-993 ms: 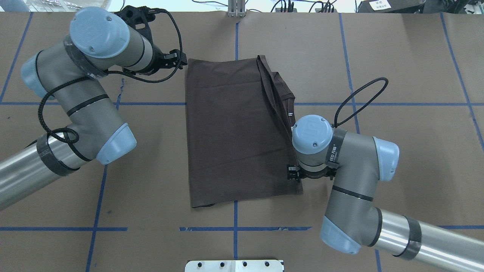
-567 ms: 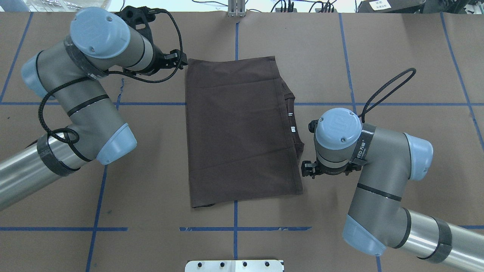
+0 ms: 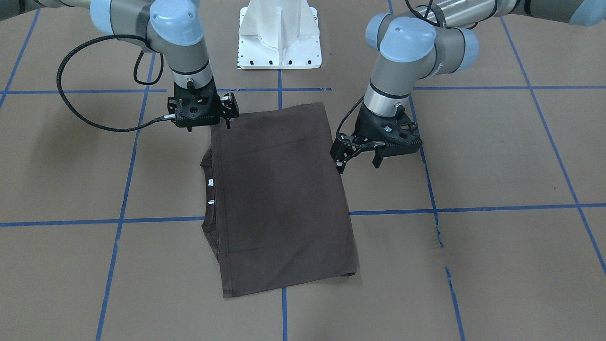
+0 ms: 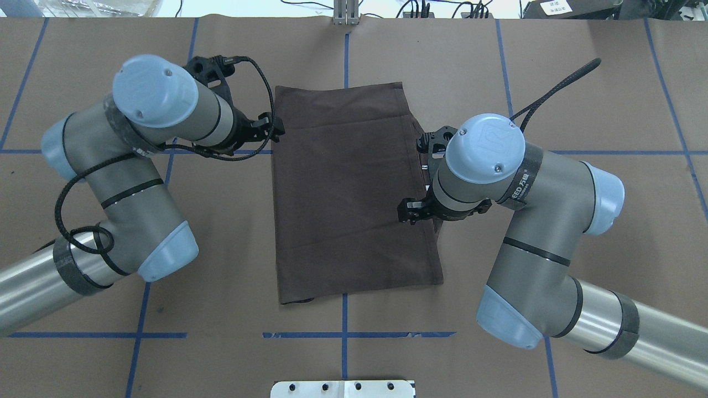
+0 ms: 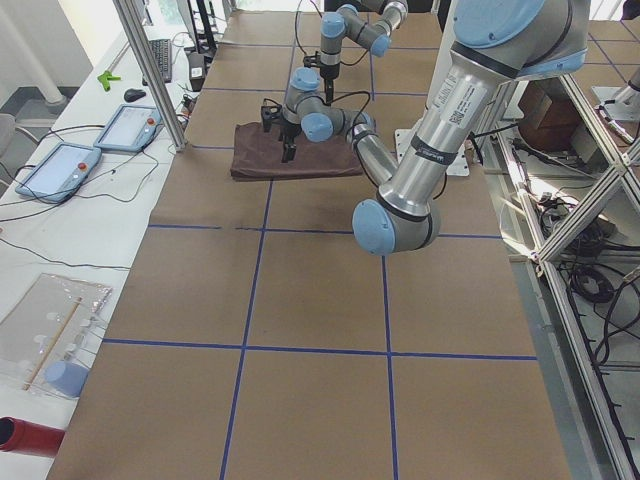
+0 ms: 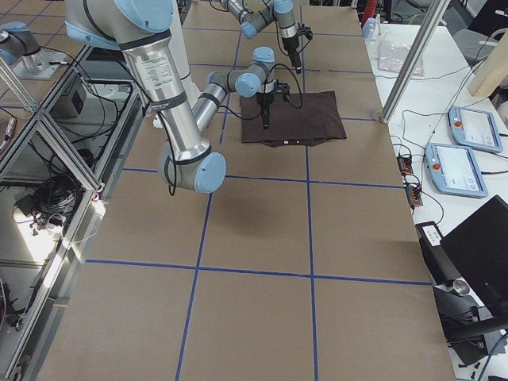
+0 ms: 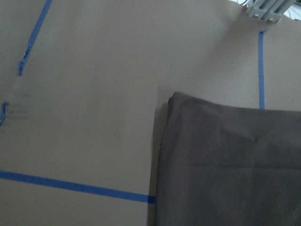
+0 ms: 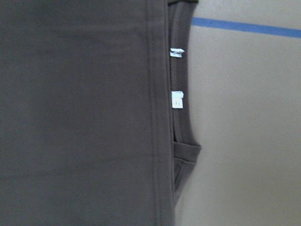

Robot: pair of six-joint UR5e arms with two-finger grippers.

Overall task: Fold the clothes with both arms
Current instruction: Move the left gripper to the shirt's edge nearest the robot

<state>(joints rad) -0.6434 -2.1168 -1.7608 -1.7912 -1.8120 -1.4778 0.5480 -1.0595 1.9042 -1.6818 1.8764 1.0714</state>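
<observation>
Lying flat, smooth rectangular brown T-shirt (image 4: 354,193); left claw (image 3: 358,166) wide, right claw (image 3: 226,114) wide too.

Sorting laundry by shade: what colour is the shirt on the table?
The shirt is plain dark brown; the front-facing view shows it best.
</observation>
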